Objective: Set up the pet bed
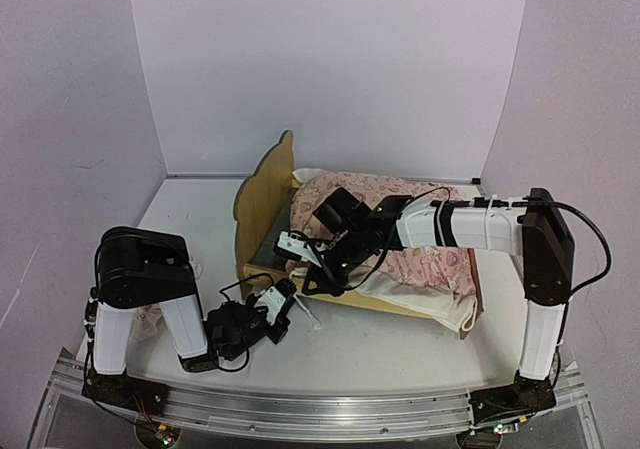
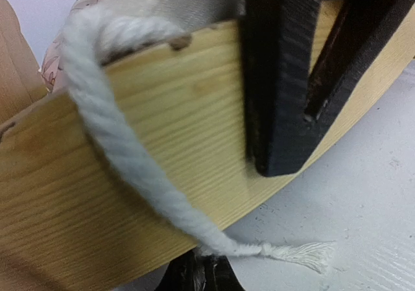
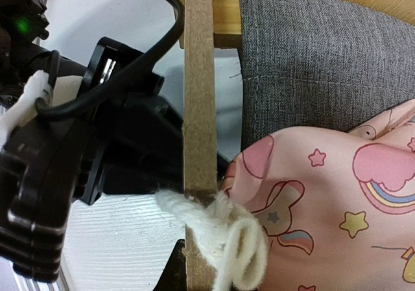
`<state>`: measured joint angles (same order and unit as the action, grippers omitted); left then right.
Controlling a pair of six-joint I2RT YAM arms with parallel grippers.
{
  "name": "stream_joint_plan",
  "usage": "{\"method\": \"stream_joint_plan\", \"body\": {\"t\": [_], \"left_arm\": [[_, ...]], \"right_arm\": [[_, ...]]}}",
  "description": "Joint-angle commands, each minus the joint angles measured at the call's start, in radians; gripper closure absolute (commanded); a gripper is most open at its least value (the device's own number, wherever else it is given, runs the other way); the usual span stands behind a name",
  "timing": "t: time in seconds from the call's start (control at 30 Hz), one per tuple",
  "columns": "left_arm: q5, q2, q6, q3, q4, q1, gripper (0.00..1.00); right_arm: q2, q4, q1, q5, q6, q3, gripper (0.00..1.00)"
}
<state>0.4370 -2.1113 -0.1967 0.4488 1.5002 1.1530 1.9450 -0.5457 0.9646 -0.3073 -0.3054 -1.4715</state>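
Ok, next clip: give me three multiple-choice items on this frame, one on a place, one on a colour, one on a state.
1. Where does the blanket lie?
A on the table
B in the bed, on the mattress
C hung on the headboard

2. What colour is the mattress?
A grey
B blue
C white

3. How is the rope?
A coiled on the table
B knotted round the headboard
C hanging over the rail

Key:
1 B, the pink blanket covers the mattress inside the bed.
2 A, grey fabric shows beside the blanket.
3 C, the rope drapes over the rail, its frayed end loose.
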Motion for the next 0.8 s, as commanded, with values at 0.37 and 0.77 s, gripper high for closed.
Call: {"method": "stream_joint_plan", "body": {"t": [0.37, 0.77], "left_arm": [[-0.093, 0.368, 0.186, -0.063, -0.587, -0.004, 1.00], [0.040, 0.384, 0.331, -0.105, -0.662, -0.022, 1.00]], "right_arm": [[-0.023, 0.298, -0.020, 0.025, -0.147, 0.079, 1.00], [-0.059, 0.174, 0.030, 0.139, 0.108, 0.070, 0.48]]}}
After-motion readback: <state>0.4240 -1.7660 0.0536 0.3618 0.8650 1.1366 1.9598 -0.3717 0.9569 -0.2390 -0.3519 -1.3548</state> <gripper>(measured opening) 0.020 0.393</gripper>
